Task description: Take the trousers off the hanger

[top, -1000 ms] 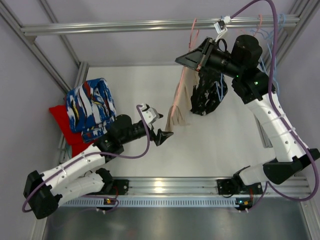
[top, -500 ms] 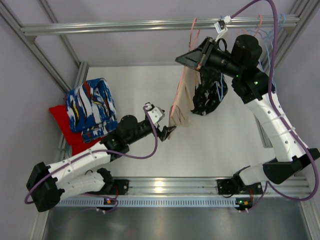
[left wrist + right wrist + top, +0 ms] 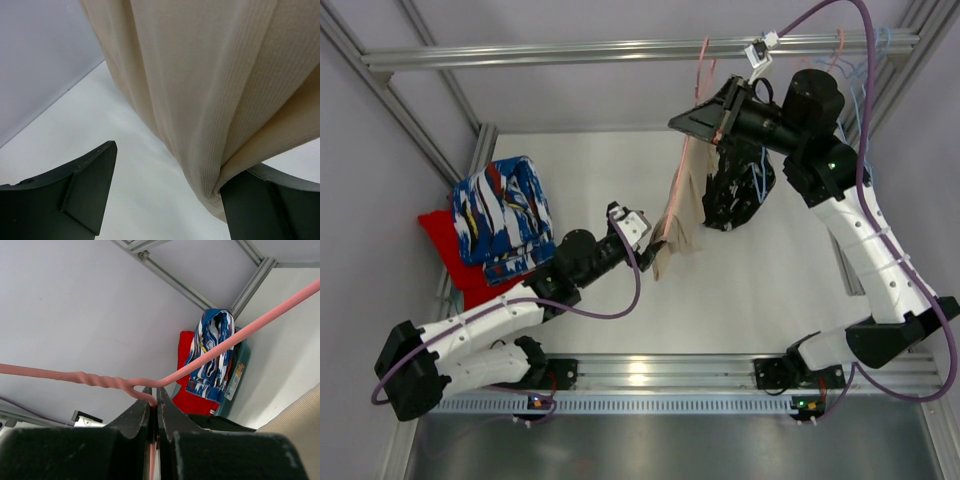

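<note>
Since a second ago the left gripper (image 3: 652, 250) has reached forward below the pink hanger (image 3: 704, 62) and now meets the bottom hem of the beige trousers (image 3: 680, 200) hanging from it. Its jaws stand apart, slightly narrower than before, with the cloth touching one finger (image 3: 260, 205). The right gripper (image 3: 155, 401) is clamped on the hanger's wire. The blue patterned trousers (image 3: 505, 210) lie well left of the hanger

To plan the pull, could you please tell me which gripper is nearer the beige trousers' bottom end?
Left. The left gripper has the bottom end of the beige trousers between its open jaws; the right gripper is above, shut on the pink hanger.
</note>
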You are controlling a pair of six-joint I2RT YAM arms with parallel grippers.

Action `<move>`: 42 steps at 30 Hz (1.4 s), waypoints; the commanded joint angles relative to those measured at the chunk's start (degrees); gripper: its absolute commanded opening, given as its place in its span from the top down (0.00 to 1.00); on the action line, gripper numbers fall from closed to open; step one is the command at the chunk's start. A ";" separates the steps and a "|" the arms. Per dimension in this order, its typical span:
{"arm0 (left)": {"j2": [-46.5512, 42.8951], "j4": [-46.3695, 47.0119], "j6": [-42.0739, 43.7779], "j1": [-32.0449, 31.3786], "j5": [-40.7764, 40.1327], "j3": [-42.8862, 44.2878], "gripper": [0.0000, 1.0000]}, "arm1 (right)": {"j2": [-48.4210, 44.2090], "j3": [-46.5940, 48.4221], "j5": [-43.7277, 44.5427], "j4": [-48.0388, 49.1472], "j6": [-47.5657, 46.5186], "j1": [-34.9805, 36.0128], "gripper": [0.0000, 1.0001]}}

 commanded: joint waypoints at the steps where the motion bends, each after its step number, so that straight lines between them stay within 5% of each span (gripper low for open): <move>1: -1.08 4.10 1.68 -0.08 -4.00 0.00 0.18 | -2.33 1.98 -2.95 10.05 -0.85 -0.30 1.00; 12: 4.01 4.62 -6.94 -0.08 -2.34 11.77 0.23 | -3.30 -4.08 -7.43 12.08 -0.32 0.66 1.00; 15: 4.45 4.62 -6.32 -0.08 -1.64 12.84 0.34 | -3.74 -5.40 -7.87 12.52 -0.41 0.75 1.00; 22: 2.26 3.84 -4.92 -0.08 1.71 12.40 0.80 | -4.00 -5.67 -7.96 11.38 -2.78 0.58 1.00; 26: -0.20 -0.99 -3.60 -0.08 2.40 10.91 0.67 | -3.21 -2.26 -8.13 11.55 -2.87 -0.39 1.00; 42: -1.79 -5.31 -2.37 0.01 5.75 6.51 0.52 | -1.37 1.54 -9.19 11.47 -2.43 -1.09 1.00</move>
